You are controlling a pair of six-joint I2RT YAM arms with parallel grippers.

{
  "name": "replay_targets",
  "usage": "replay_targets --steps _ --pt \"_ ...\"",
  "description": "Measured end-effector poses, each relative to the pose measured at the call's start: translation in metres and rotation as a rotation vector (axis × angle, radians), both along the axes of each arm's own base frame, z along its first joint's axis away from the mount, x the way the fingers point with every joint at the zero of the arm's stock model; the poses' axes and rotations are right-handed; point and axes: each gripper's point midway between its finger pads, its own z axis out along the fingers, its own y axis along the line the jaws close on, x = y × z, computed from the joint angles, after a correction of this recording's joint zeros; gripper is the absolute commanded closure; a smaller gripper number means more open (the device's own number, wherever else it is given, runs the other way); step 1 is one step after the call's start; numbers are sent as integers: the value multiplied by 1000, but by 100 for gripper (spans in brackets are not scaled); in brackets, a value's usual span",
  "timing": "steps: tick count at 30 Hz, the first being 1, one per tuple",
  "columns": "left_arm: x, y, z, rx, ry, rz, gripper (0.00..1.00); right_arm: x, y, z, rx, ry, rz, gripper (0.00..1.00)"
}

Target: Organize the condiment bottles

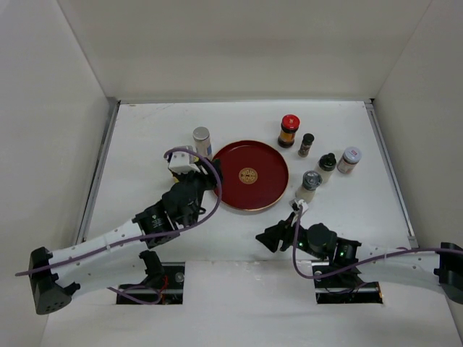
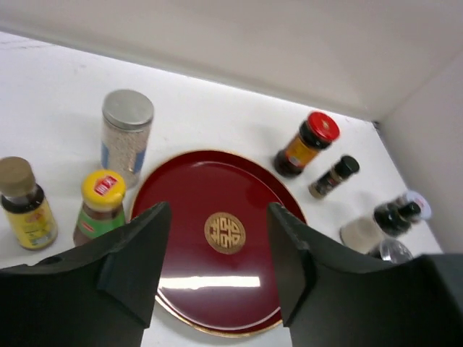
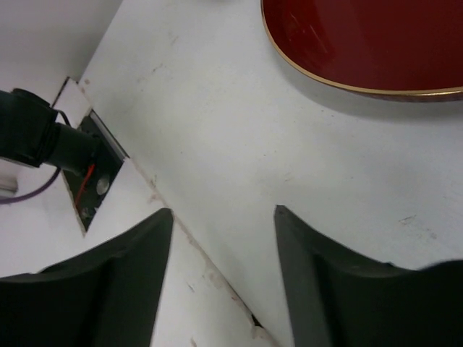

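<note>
The round red tray (image 1: 249, 176) lies mid-table with nothing on it. My left gripper (image 1: 209, 184) hovers open and empty at the tray's left rim, and the left wrist view shows the tray (image 2: 217, 275) between its fingers (image 2: 137, 253). Left of them stand a silver-capped jar (image 2: 125, 136), a yellow-capped jar (image 2: 100, 206) and a brown-capped bottle (image 2: 25, 202). To the right of the tray are a red-capped jar (image 1: 289, 131), a small black-capped bottle (image 1: 306, 144), a black-capped bottle (image 1: 326, 165), a grey-capped jar (image 1: 349, 160) and a silver-capped bottle (image 1: 311, 184). My right gripper (image 1: 273, 237) is open over bare table, near the tray's front.
White walls enclose the table on three sides. The right wrist view shows the table's near edge seam (image 3: 210, 271) and the left arm's base (image 3: 43, 141) beyond it. The tray's gold rim (image 3: 340, 85) lies ahead of the right fingers (image 3: 318, 282).
</note>
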Motion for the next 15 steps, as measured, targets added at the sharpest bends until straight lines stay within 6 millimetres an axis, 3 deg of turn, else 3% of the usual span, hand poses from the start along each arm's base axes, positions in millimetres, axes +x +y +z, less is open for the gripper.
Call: replay_targets --steps 2,5,11,15 --pt "9 7 7 14 4 55 33 0 0 2 6 -2 -1 26" --pt "22 20 5 58 26 127 34 0 0 2 9 -4 -2 24" --pt "50 58 -29 178 123 255 34 1 0 2 9 -4 -2 23" --pt "64 62 -53 227 191 248 36 1 0 2 8 -4 -2 22"
